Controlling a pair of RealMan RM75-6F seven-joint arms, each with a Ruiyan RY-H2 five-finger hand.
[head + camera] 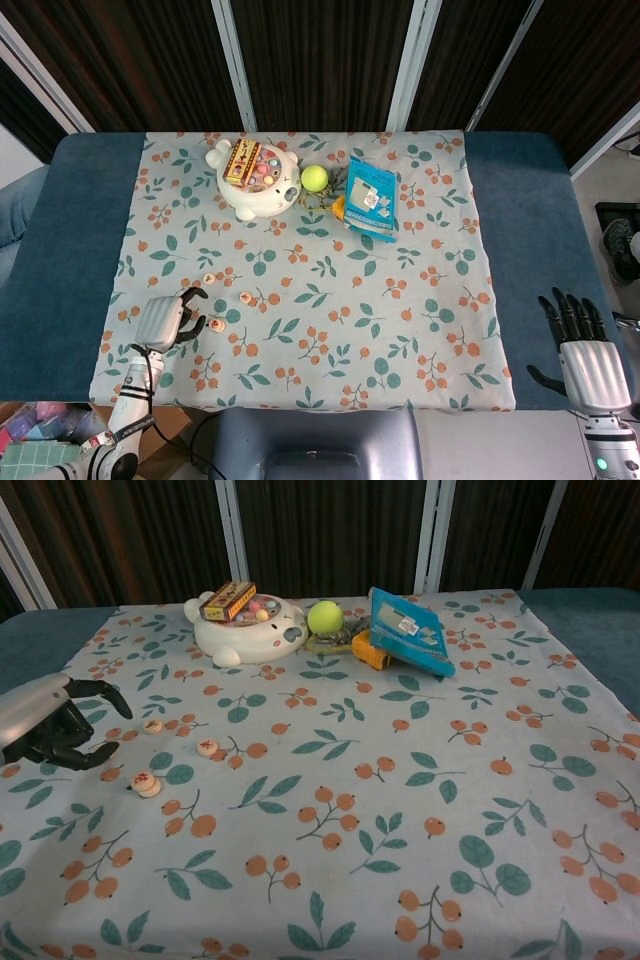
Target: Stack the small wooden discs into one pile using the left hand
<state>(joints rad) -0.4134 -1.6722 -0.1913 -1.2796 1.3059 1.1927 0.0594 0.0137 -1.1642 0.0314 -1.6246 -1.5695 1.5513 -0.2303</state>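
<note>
Small round wooden discs lie on the floral cloth at the front left. One disc (152, 726) (209, 278) lies alone, and another (207, 747) (245, 296) sits to its right. Two discs (146, 783) (216, 324) lie together, one overlapping the other. My left hand (48, 725) (163, 322) hovers left of that pair, apart from it. Its fingers are loosely curved and spread, and it holds nothing. My right hand (585, 360) is held open above the blue table at the front right, seen only in the head view.
At the back stand a white bear-shaped tray (243, 202) with a small box and coloured bits in it, a yellow-green ball (314, 178), and a blue packet (372, 196) over an orange item. The cloth's front edge (300, 408) runs near the table's edge.
</note>
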